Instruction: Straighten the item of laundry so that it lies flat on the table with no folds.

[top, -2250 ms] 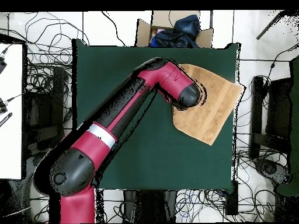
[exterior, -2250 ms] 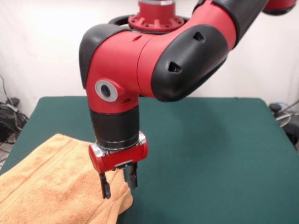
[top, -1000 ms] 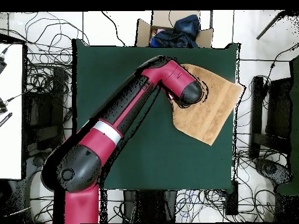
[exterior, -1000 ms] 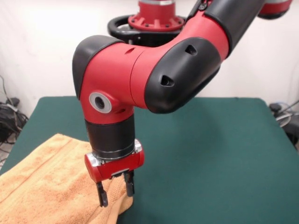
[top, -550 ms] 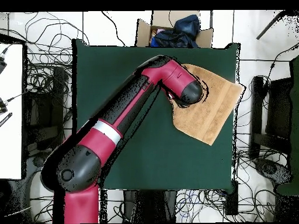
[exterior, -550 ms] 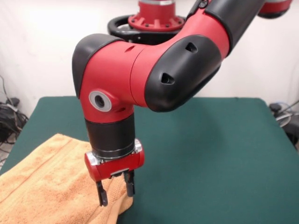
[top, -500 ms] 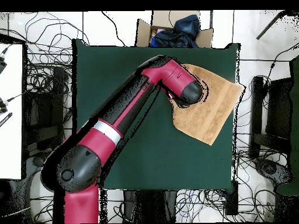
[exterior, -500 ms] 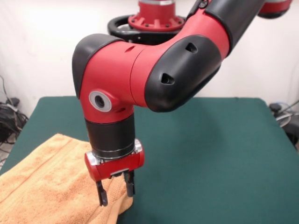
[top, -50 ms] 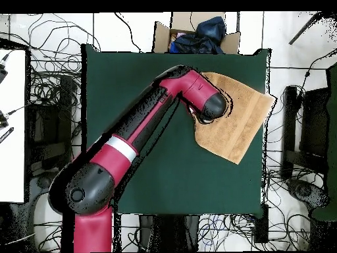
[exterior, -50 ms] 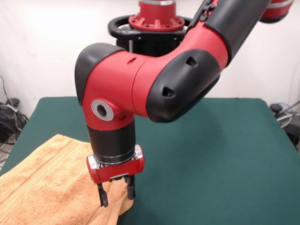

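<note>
Dark green felt covered the broad rectangular desk (exterior, -50 ms: 211, 150), much larger than the peach-tan terry towel (exterior, -50 ms: 42, 187) lying near one corner of it, with one towel corner reaching just past the desk's edge in the overhead view. That rectangular, nubby towel (top, -50 ms: 237, 125) sat askew to the desk's edges, its long axis running diagonally. Above its inner edge the red and black gripper (exterior, -50 ms: 115, 195) pointed down, its dark fingers (exterior, -50 ms: 102, 197) spread apart and holding nothing.

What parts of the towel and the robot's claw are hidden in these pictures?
1. Front view: the towel is cut off by the left and bottom edges.
2. Overhead view: the arm covers the gripper and the towel's edge beneath it.
3. Front view: the open gripper shows, but whether its fingertips touch the cloth is unclear.
</note>
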Motion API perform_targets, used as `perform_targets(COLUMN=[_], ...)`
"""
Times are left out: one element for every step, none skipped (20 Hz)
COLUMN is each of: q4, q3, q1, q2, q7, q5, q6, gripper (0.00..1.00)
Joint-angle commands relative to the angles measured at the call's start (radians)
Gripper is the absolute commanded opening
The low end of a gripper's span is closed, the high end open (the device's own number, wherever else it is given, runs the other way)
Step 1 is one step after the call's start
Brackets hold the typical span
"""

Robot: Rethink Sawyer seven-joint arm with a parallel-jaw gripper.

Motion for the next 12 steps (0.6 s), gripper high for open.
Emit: perform_targets(q4=[-0.122,-0.122,-0.121,-0.121,-0.119,-0.118,-0.112,-0.111,-0.109,-0.108,-0.108,-0.108], q3=[0.065,0.071,0.083,0.089,0.106,0.113,0.123,0.126,0.13,0.132,0.136,0.138], q1=[-0.009,-0.01,-0.01,-0.01,-0.011,-0.011,-0.011,-0.011,-0.01,-0.01,-0.01,-0.01], q2=[0.062,0.06,0.055,0.053,0.046,0.045,0.04,0.038,0.037,0.036,0.033,0.031], q7=[0.29,0.283,0.277,0.271,0.257,0.253,0.239,0.232,0.224,0.222,0.219,0.221], q5=[0.038,0.045,0.056,0.062,0.078,0.085,0.097,0.101,0.104,0.105,0.11,0.111], q6=[0.048,0.05,0.05,0.052,0.057,0.06,0.073,0.077,0.081,0.083,0.088,0.09], gripper=[1.0,1.0,1.0,1.0,1.0,1.0,1.0,1.0,1.0,1.0,1.0,1.0])
